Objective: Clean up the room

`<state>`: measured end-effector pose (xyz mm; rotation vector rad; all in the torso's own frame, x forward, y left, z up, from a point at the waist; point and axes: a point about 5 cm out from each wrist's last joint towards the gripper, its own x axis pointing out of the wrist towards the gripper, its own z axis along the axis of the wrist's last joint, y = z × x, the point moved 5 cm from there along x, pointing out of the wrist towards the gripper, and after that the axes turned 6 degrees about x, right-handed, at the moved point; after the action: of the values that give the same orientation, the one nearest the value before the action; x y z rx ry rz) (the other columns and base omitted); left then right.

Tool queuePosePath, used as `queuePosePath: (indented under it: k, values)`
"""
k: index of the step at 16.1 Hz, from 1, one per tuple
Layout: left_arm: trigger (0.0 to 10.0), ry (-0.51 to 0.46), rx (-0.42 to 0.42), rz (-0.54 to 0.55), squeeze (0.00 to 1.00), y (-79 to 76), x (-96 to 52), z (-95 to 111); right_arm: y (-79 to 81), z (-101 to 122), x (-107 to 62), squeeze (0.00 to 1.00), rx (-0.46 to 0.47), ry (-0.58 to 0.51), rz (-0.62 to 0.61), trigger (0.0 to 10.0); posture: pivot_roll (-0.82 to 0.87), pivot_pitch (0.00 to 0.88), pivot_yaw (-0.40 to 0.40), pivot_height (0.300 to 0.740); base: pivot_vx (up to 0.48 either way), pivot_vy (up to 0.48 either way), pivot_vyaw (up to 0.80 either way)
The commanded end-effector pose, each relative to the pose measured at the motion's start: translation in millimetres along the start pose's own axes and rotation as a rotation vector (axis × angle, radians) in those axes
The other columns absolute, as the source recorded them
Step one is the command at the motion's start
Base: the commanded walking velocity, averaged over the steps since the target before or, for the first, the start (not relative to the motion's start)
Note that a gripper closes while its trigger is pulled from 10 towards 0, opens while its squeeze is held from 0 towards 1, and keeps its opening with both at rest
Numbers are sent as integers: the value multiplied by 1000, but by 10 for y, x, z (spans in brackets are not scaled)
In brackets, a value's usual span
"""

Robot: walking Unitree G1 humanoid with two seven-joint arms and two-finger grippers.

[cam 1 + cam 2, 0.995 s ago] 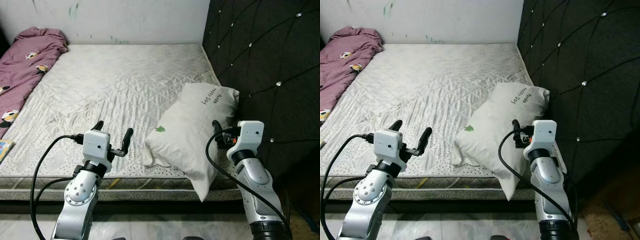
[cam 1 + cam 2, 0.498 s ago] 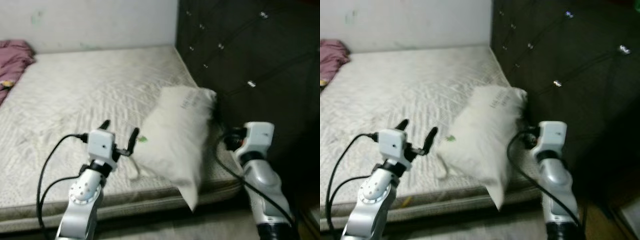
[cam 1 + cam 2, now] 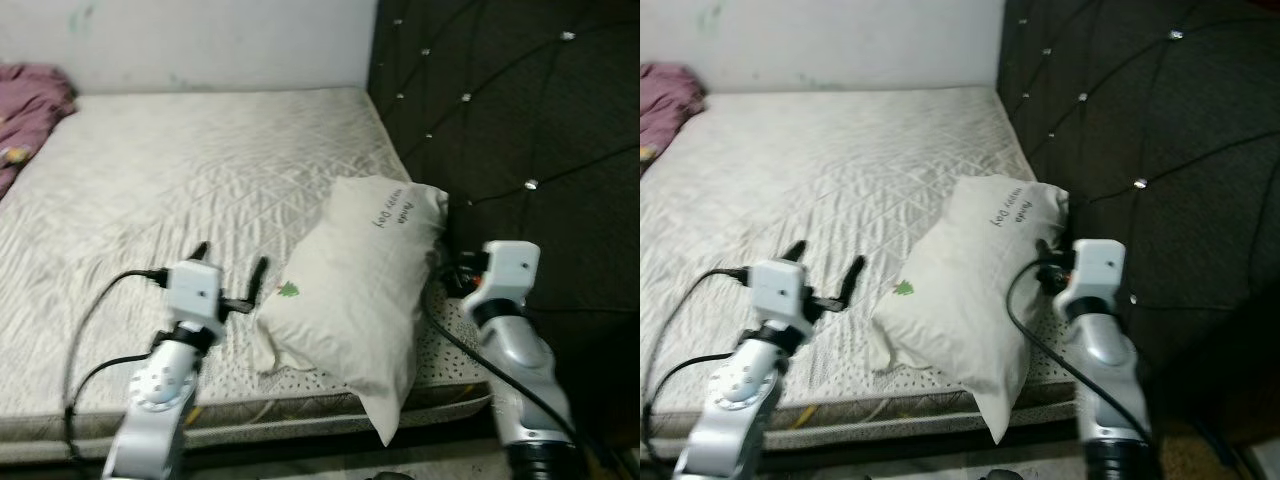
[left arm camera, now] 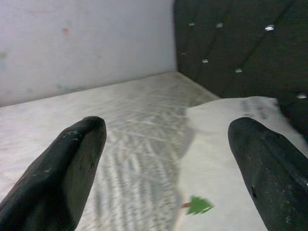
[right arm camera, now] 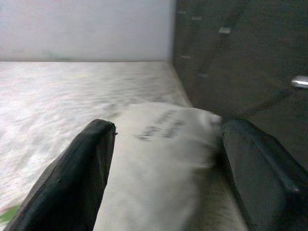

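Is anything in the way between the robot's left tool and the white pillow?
No, nothing visible is in the way. The left tool hovers open over the bare mattress, and the pillow lies just beside it, toward the robot's right.

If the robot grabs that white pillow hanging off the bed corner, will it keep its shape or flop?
The white pillow looks soft and plump, so it would probably sag around the fingers. Its lower corner already droops over the mattress edge, so a push might slide it off. It seems light for its size.

Both arms raised forward; left gripper fingers spread, right gripper fingers spread.
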<state>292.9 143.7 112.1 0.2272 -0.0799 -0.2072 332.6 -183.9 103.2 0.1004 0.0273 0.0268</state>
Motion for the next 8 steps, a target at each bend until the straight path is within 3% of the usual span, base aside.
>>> queuePosePath:
  k: [1, 5, 8]
  values:
    - [10000, -5, 14, 11, 0, 17, 6, 31, 45, 30, -2, 0, -18, -13, 22, 10000, -41, 0, 23, 740, 0, 0, 425]
    - [10000, 0, 1, 10, 0, -14, -8, 5, 12, -12, -21, 0, -20, 1, 10, 10000, -42, 0, 11, 740, 0, 0, 716]
    - [10000, 21, -18, 48, 0, 20, -62, -74, -31, -117, -51, 0, -9, 26, -14, 10000, -36, 0, 20, 740, 0, 0, 0]
